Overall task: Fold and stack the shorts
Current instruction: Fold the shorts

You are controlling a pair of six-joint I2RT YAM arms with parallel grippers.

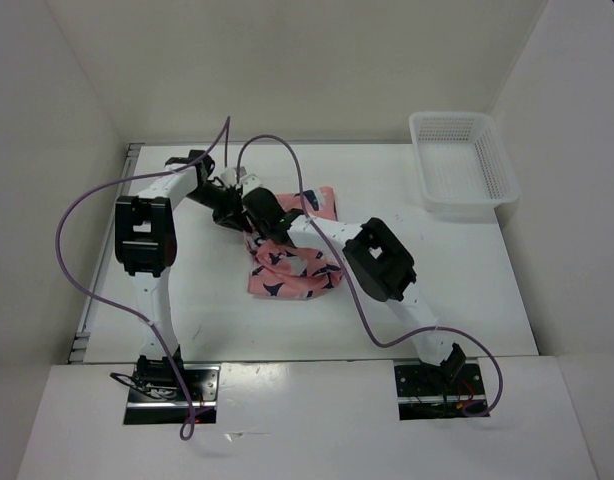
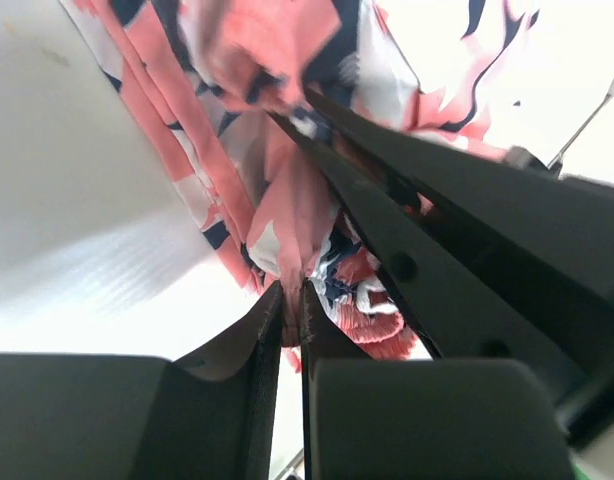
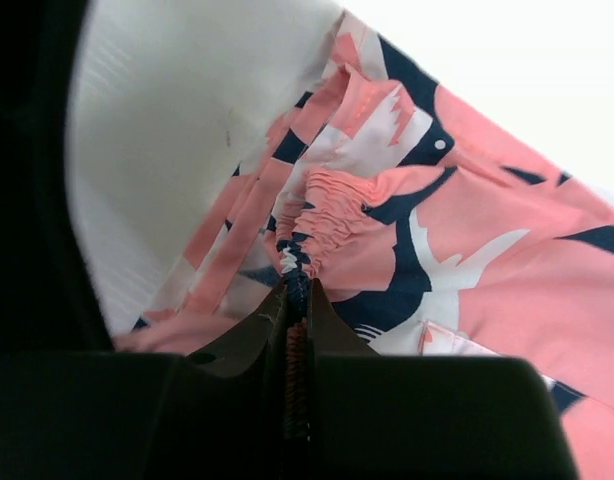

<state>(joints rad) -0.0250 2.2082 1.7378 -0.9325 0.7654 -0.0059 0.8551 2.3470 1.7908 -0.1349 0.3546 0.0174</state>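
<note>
The salmon-pink shorts (image 1: pixel 292 272) with navy and white bird shapes lie bunched on the white table, left of centre. My left gripper (image 1: pixel 230 212) is shut on a fold of the shorts (image 2: pixel 287 215); the cloth is pinched between its fingers (image 2: pixel 270 330). My right gripper (image 1: pixel 263 222) sits close beside it and is shut on the gathered elastic waistband (image 3: pixel 317 215), which runs between its fingers (image 3: pixel 327 315). Both grippers hold the shorts at their far left edge, and the rest trails toward the near right.
A white plastic mesh basket (image 1: pixel 462 163) stands at the far right of the table. Purple cables (image 1: pixel 87 205) loop over both arms. White walls enclose the table on three sides.
</note>
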